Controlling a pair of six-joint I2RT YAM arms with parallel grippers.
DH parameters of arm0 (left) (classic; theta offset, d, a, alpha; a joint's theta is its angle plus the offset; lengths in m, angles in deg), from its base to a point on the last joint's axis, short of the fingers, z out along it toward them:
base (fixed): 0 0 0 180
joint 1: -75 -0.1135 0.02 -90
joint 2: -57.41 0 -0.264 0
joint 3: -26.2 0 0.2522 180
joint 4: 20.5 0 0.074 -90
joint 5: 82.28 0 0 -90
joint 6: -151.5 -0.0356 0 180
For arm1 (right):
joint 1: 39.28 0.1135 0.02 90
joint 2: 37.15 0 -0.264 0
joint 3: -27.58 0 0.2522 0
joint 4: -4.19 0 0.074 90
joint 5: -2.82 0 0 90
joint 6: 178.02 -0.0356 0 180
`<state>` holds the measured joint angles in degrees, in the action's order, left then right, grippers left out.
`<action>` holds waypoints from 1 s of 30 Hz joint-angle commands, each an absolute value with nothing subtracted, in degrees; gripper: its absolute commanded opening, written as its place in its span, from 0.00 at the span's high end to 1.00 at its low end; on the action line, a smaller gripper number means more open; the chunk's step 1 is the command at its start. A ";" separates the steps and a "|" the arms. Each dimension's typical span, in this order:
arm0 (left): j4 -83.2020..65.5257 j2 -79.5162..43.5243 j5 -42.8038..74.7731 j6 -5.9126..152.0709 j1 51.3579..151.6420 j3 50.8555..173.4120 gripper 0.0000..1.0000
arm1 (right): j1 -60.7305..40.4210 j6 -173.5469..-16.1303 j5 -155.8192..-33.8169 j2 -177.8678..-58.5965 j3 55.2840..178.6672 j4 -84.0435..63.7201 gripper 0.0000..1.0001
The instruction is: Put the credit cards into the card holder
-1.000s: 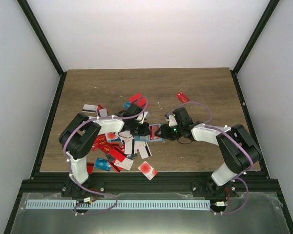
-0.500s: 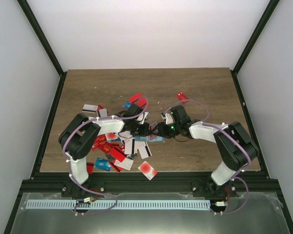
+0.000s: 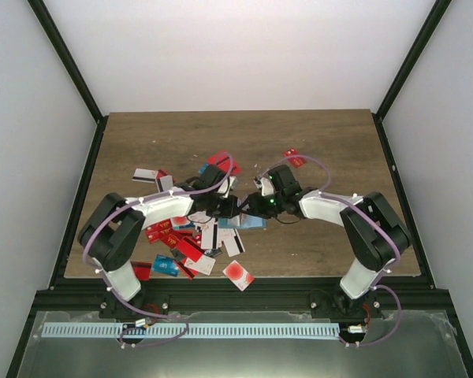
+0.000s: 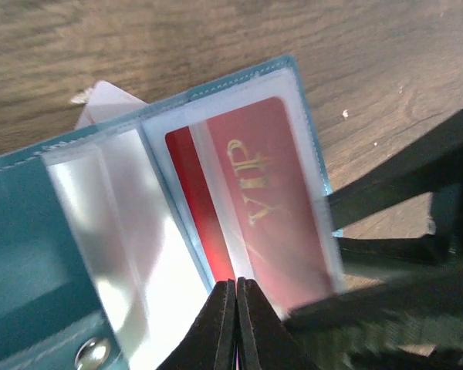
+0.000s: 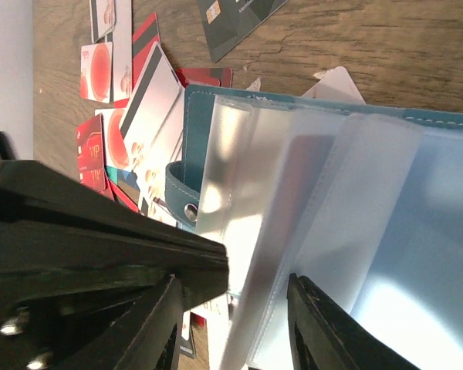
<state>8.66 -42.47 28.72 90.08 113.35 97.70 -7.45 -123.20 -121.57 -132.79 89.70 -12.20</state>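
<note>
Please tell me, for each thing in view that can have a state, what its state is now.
card holder: open, clear sleeves showing.
red VIP card: in a sleeve; its near end is hidden.
loose credit cards: scattered, outside the holder.
left pincer: shut, tips at the VIP card's edge.
right pincer: open, a sleeve between its fingers.

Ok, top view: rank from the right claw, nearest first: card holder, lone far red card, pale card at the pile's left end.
1. card holder, at the right claw itself, mid-table.
2. lone red card, beyond it, toward the far right.
3. pale card, far off to the left.
</note>
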 commanded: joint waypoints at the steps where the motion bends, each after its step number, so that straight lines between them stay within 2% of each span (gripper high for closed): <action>1: 10.82 -37.52 25.46 91.62 112.67 95.47 0.96 | -6.01 -122.52 -120.75 -134.51 93.29 -13.85 0.61; 19: 9.97 -16.36 22.70 92.81 107.30 79.18 0.95 | 0.77 -121.36 -122.51 -146.91 108.91 -17.98 0.61; 25: 11.30 -11.02 23.77 90.70 107.34 77.15 0.91 | 0.80 -118.96 -120.39 -143.99 111.35 -22.22 0.61; 30: 13.52 -8.14 25.87 90.28 107.88 76.44 0.88 | 0.80 -116.97 -116.51 -136.99 107.77 -25.97 0.60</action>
